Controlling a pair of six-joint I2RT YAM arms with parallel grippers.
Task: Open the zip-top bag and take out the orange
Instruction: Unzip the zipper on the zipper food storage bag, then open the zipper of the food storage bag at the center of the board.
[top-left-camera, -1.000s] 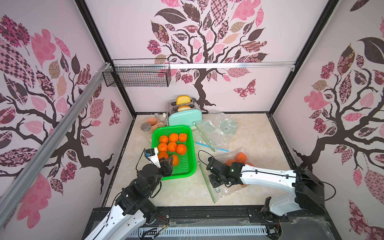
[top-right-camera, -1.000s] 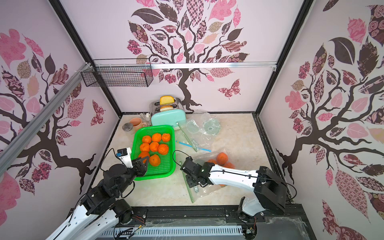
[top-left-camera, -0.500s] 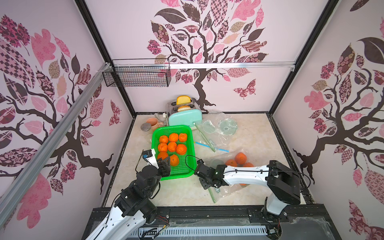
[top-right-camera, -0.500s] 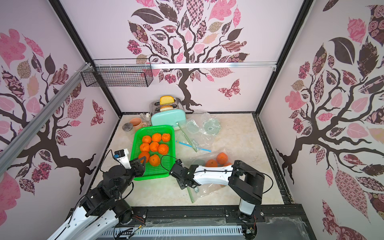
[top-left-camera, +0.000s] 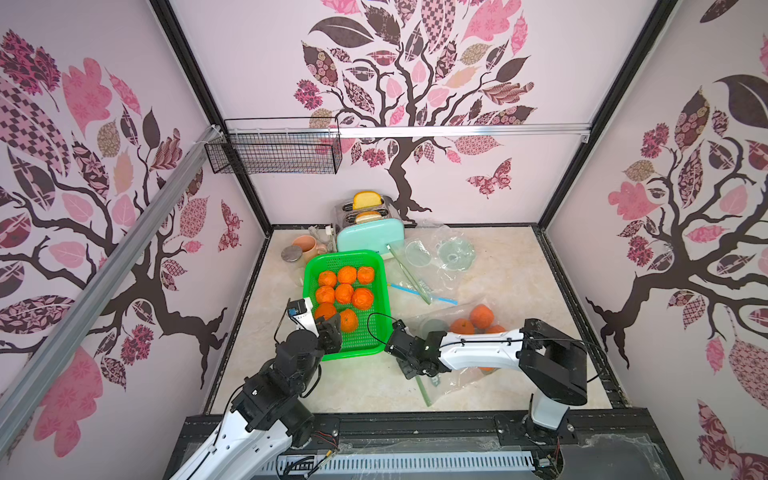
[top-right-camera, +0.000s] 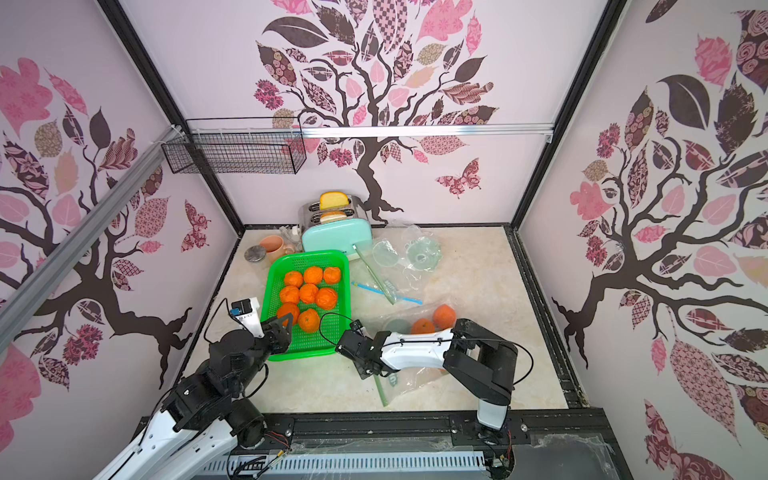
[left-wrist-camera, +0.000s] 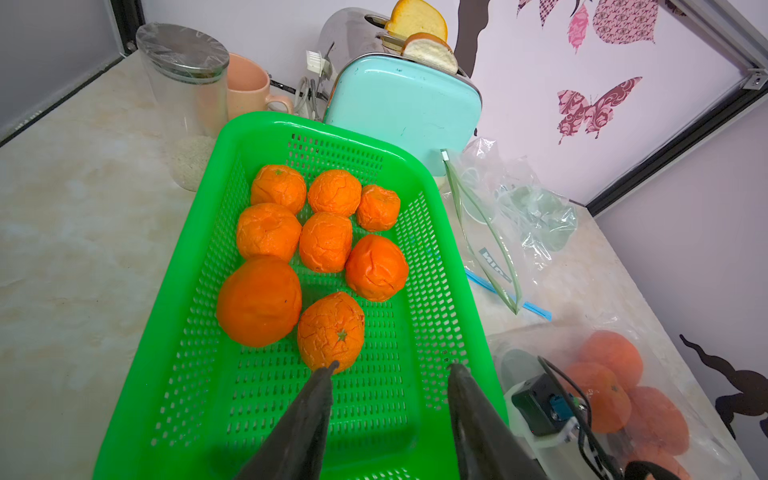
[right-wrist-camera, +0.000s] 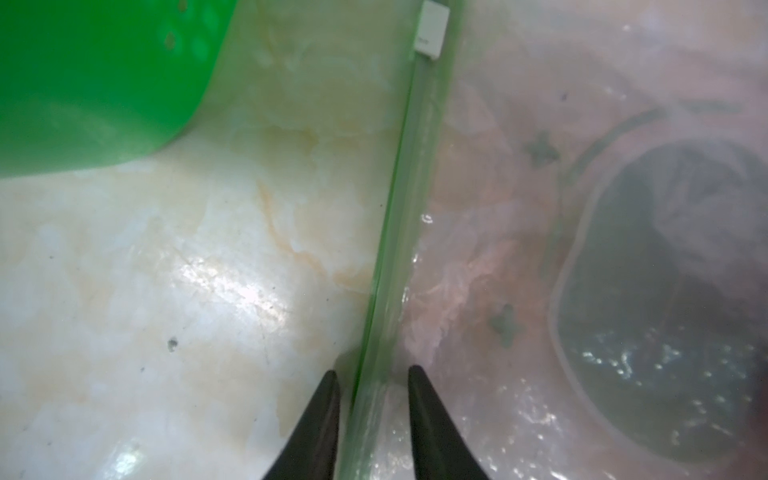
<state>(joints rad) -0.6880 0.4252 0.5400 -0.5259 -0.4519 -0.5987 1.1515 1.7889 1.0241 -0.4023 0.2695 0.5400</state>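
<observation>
Zip-top bag (top-left-camera: 459, 380) lies flat on the marble table (top-left-camera: 498, 270), at the near right, close beside the green basket (top-left-camera: 345, 254). The hard surface gives its mouth something to be worked against. The basket holds loose oranges (left-wrist-camera: 326, 241) and looks like the drop-off. That would explain the left gripper (left-wrist-camera: 390, 370) hovering over its near end, jaws about half apart with nothing between them and one tip at the edge of the nearest fruit, probably waiting its turn. The right arm (top-left-camera: 478, 349) reaches low across the bag and hides part of it. The oranges in the bag (top-left-camera: 481, 316) sit bunched away from the mouth, leaving the seal free to handle. The green zip strip (right-wrist-camera: 390, 249) runs between the tips of the right gripper (right-wrist-camera: 372, 374), which stand a narrow gap apart on either side of it, and no pinch shows. The white slider (right-wrist-camera: 432, 29) sits at the strip's far end. I cannot tell whether the seal is parted.
</observation>
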